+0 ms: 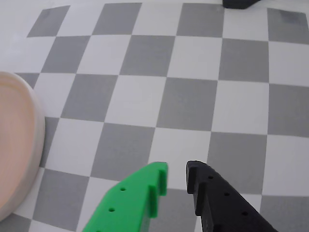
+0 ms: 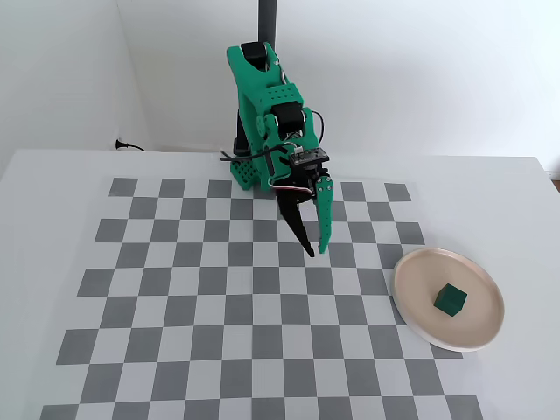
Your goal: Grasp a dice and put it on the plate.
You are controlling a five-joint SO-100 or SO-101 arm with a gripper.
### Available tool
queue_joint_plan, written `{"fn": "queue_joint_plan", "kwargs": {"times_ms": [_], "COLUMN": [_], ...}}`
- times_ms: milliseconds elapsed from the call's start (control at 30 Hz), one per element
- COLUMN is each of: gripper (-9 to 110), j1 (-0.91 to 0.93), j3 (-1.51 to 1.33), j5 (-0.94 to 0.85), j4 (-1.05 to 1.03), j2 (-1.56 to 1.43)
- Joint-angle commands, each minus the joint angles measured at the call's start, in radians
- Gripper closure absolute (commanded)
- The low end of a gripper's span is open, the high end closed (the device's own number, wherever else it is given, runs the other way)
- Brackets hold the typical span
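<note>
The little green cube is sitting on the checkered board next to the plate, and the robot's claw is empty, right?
Not quite. In the fixed view the dice sits on the plate, not on the board beside it. The gripper is indeed empty.

**Dice resting on plate, right side of board**

The dice [image 2: 451, 300], a small dark green cube with no pips showing, sits flat on the plate [image 2: 411, 293], slightly right of its centre. The plate is round, shallow, pinkish-beige with a paler raised rim [image 1: 36, 140], lying level at the checkerboard's right edge, near side.
</note>
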State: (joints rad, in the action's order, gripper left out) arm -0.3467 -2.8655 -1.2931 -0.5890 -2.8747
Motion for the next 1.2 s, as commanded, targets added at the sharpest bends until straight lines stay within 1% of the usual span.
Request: {"fn": "queue_joint_plan", "kwargs": {"times_ms": [0,133,300,433,533,633,700,833,933,1167], "gripper": [106,106,106,106,106,106,106,106,106,106], "j1": [0.021,0.041,0.081,0.094,0.117,0.117,0.126,0.158,0.163,0.279], "j3": [-0.037,-0.143,-0.152,-0.172,-0.172,-0.172,-0.17,-0.173,-0.209,-0.229], "j5": [0.026,0.038,0.121,0.235,0.354,0.538,0.598,0.643,0.724,1.063], "j4": [-0.067,-0.173,-0.149,-0.152,-0.155,-0.166,-0.193,-0.241,-0.249,-0.219], "j2": [-0.23,-0.457,-0.451,-0.459,-0.457,-0.457,-0.456,-0.457,-0.457,-0.46]}}
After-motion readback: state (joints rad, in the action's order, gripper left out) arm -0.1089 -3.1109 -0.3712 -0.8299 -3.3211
